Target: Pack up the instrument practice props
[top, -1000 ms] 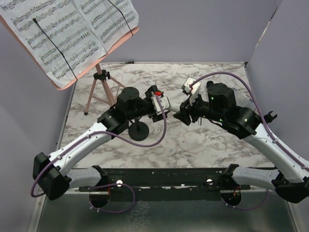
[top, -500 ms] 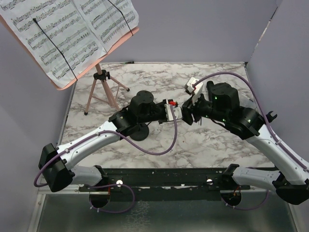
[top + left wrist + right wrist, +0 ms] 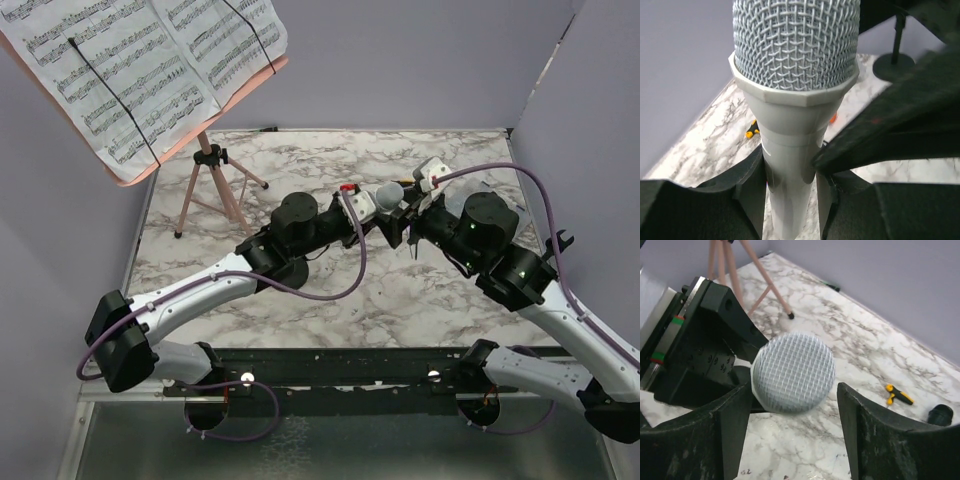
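White microphone [image 3: 387, 198], top view: over the last second the left hand [image 3: 360, 207] has moved rightward to frame centre and taken it from the right hand [image 3: 408, 213]; probably a handover. Left wrist view: the left jaws are clamped on its handle. Right wrist view: the right fingers are spread wide, flanking its head without touching. A clear plastic container shows at the right of the table in the top view.
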